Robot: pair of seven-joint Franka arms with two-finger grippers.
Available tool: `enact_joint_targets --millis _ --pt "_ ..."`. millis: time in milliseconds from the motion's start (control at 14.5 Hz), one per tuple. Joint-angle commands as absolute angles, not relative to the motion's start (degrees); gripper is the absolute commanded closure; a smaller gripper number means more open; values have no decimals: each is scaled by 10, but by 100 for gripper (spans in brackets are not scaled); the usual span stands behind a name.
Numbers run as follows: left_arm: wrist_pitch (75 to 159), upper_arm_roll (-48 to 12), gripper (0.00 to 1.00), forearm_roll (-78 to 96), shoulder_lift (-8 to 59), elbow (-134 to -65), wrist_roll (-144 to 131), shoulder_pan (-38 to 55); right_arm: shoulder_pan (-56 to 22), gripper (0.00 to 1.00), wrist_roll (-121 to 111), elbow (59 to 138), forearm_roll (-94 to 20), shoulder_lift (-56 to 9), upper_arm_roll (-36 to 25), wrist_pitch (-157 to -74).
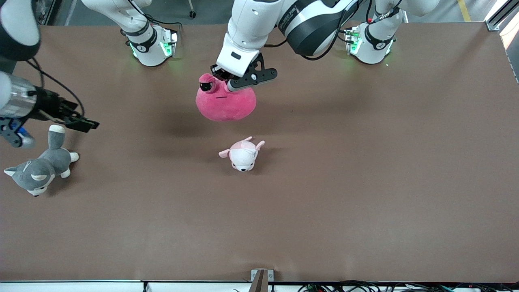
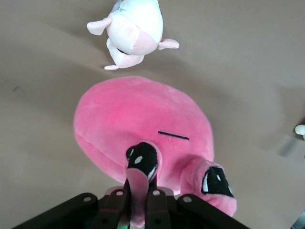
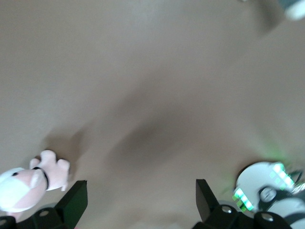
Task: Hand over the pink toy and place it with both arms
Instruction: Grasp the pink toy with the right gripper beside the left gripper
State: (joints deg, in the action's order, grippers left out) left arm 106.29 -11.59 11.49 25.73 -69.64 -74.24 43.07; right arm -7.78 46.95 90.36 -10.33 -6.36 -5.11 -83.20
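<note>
- Nearest the front camera of the plush things lies the grey-and-white husky plush [image 1: 40,168], on the brown bench [image 1: 365,182] at the left of the front view.
- The small pale pink-and-white puppy plush [image 1: 243,154] lies on the bench near its middle, a little farther from the front camera than the husky and well apart from it; the left wrist view shows it too [image 2: 131,31].
- The hot-pink rounded blob plush with black droopy eyes and a flat line mouth [image 1: 226,101] hangs in the air over the bench, above a spot just farther from the camera than the puppy, its shadow on the bench beneath.
- The left claw [image 1: 221,79] is pinched tight on one of the pink toy's eye stalks; in the left wrist view the black fingers [image 2: 155,210] clamp the stalk while the body [image 2: 138,124] droops below.
- The right claw [image 1: 83,121] hovers over the bench high up, well away from the husky's tail, its fingers [image 3: 76,202] spread wide and holding nothing.
</note>
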Motion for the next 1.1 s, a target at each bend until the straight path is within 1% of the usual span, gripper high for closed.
enact_joint_targets --millis 0,345,621,828,1034 --pt "1062 -106 100 115 265 -676 -749 437 -129 0 600 925 -135 -38 -54 -832" --pt "1061 -106 100 115 264 -676 -751 437 -227 0 813 928 -171 -29 -54 -857" --pt "1061 -106 100 114 265 -677 -751 439 -307 0 959 947 -178 -30 -55 -931" --pt "1062 -103 100 114 265 -677 -751 445 -356 0 1016 961 -177 -31 -55 -970" --pt "1062 -102 100 114 265 -677 -751 446 -383 0 1038 976 -176 -29 -55 -989"
